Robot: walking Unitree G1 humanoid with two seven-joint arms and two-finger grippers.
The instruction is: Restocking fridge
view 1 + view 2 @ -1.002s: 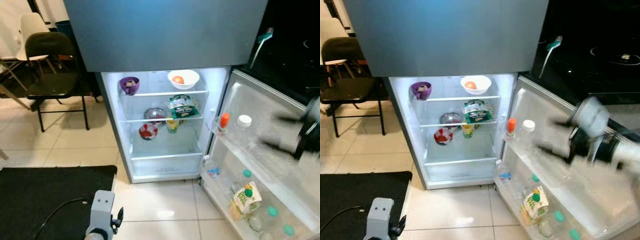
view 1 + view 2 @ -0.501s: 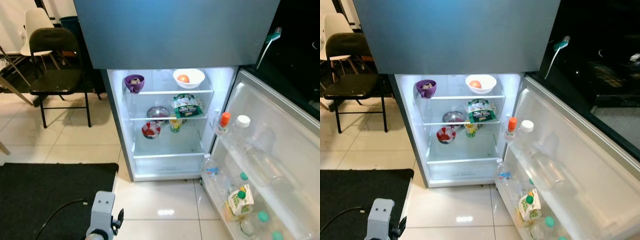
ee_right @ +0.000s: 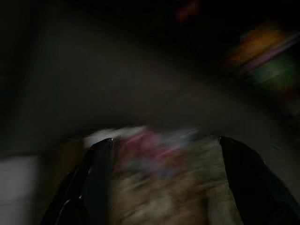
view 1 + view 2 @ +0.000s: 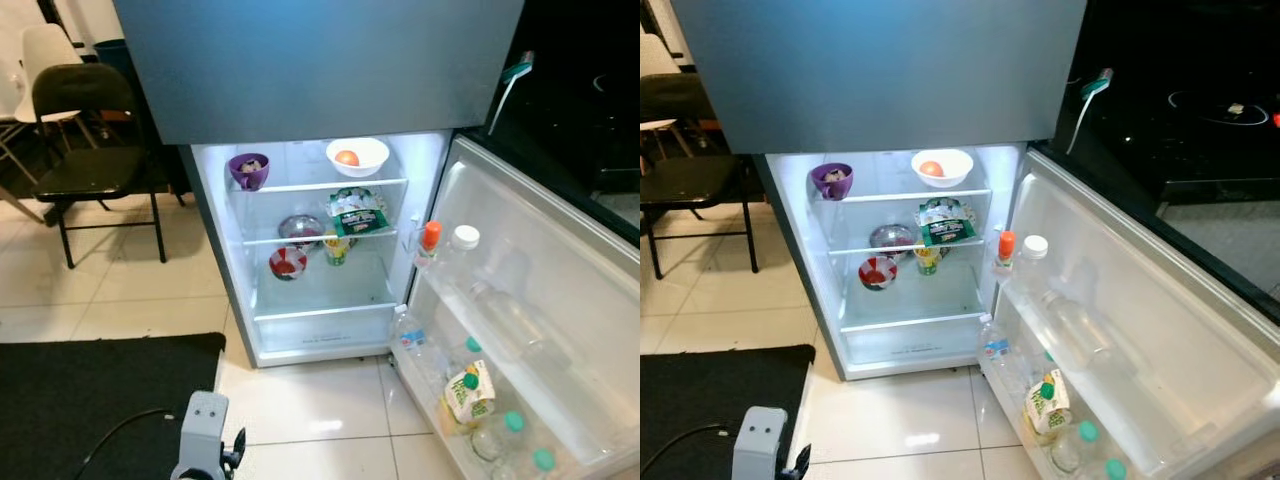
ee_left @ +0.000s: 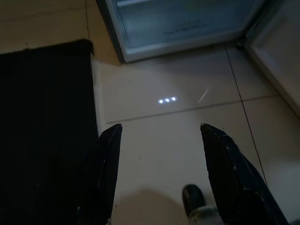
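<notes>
From the head views, the fridge stood with its lower compartment lit and its door swung wide to the robot's right. On the top glass shelf sat a purple bowl and a white bowl holding something orange. The shelf below carried a green packet lying flat beside a metal bowl, and beneath those stood a red and white bowl next to a small yellow jar. In the door's upper rack an orange-capped bottle stood just beside a white-capped bottle; the lower rack held a green and white juice carton among several green-capped bottles. A black chair stood to the left, and a black mat lay on the tiled floor.

In the left wrist view, the left tool hung low with its two fingers spread wide and nothing between them, aimed at the floor tiles just in front of the fridge's base, the mat's edge alongside. The fridge's shelves and their goods were well above and ahead of it.

The right wrist view was dark and smeared; the right tool showed two fingers set apart, with blurred reddish and pale shapes beyond that I could not identify, so I could not place it against the fridge.
</notes>
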